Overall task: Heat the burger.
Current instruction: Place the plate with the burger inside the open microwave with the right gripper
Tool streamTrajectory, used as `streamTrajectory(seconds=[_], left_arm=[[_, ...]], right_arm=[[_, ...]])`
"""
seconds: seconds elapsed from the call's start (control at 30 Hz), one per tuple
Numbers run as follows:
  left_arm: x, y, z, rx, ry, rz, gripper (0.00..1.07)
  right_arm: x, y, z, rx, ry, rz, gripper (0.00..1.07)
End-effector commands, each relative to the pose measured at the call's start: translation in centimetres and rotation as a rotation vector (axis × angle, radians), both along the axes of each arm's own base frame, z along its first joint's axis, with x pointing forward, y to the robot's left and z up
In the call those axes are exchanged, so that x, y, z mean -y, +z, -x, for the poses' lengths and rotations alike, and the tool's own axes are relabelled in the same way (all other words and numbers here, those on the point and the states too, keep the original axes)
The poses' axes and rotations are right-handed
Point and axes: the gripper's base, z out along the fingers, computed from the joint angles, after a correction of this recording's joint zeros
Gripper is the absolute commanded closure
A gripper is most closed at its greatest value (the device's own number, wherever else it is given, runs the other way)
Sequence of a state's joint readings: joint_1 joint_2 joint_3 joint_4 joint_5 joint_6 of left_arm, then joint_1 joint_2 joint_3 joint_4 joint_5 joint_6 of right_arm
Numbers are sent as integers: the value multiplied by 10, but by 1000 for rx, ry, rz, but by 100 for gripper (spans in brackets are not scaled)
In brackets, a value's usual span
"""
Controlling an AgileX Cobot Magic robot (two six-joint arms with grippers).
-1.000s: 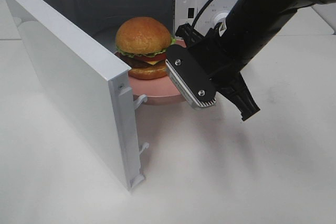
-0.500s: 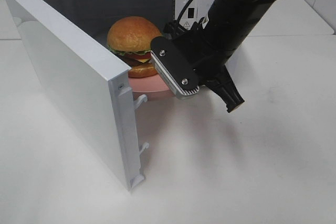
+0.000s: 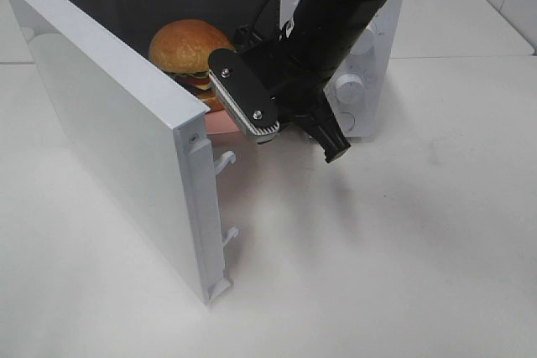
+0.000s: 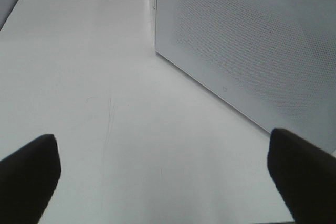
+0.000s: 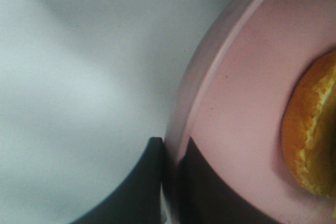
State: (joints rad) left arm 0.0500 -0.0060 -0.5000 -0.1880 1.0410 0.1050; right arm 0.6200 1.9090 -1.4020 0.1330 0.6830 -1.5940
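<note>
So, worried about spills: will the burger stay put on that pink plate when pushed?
Probably, if moved gently. The burger is tall and layered, so a jolt might tip it. The pink plate looks smooth, so it could slide. The right gripper pinches only the rim, so the plate may sag.

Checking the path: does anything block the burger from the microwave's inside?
Nothing visible does. The microwave door stands open, and the burger sits on the pink plate, its rim pinched by the right gripper.
</note>
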Motion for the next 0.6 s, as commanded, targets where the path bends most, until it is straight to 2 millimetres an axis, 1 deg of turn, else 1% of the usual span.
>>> streamTrajectory(seconds=[0.03, 0.6], left_arm=[[0, 0, 2, 19, -1, 7, 7], [0, 0, 2, 19, -1, 7, 7]], right_arm=[[-9, 11, -12, 69, -8, -47, 107], [-24, 4, -38, 99, -50, -39, 107]])
